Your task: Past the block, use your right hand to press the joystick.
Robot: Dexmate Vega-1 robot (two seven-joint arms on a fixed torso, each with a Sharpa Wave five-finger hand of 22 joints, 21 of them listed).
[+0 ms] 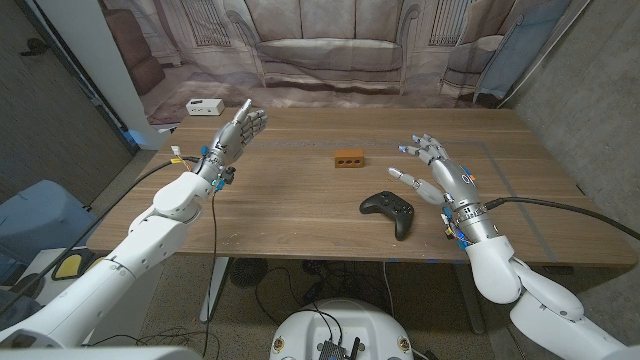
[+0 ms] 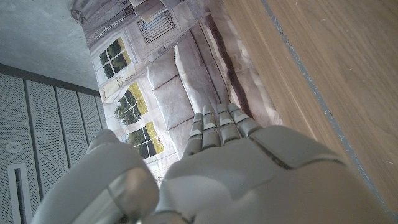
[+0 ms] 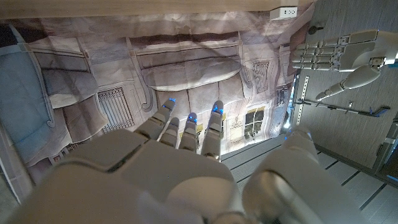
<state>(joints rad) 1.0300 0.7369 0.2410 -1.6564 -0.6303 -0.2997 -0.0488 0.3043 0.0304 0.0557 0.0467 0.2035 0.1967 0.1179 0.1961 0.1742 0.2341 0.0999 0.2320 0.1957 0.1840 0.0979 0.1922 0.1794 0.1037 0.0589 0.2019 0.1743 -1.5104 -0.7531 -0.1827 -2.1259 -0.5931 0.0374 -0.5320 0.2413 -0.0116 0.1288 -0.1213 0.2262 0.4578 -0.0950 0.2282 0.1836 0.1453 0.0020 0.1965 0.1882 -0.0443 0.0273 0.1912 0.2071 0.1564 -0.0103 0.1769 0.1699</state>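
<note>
A black game controller [image 1: 389,210] with joysticks lies on the wooden table [image 1: 300,215], near the front edge, right of centre. A small orange-brown block [image 1: 349,158] sits farther back, near the table's middle. My right hand [image 1: 432,168] hovers open just right of the controller, fingers spread and empty, thumb reaching toward it; its palm [image 3: 155,180] fills the lower part of the right wrist view. My left hand [image 1: 238,132] is raised over the table's left side, open and holding nothing; its palm [image 2: 249,174] shows in the left wrist view, and it [image 3: 333,53] also appears in the right wrist view.
A white box [image 1: 204,107] stands at the table's back left corner. A printed backdrop of a sofa [image 1: 330,50] hangs behind the table. Cables run along both arms. A blue chair [image 1: 30,215] stands at the left.
</note>
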